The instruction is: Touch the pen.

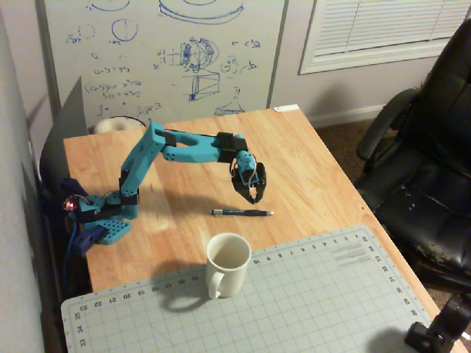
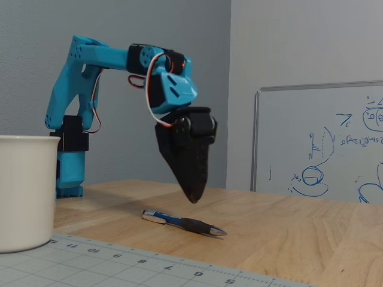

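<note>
A: Fixed views, room: whiteboard on back wall, black office chair right, wooden table carrying grey cutting mat, white mug.

B: Blue arm's gripper hangs above table, fingers pressed together. Pen lies flat below, apart from it.

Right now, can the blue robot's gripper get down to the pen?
Probably yes. The gripper hangs just above the pen, which lies flat on the bare table. Nothing sits between them, and the mug stands off to the side.
</note>
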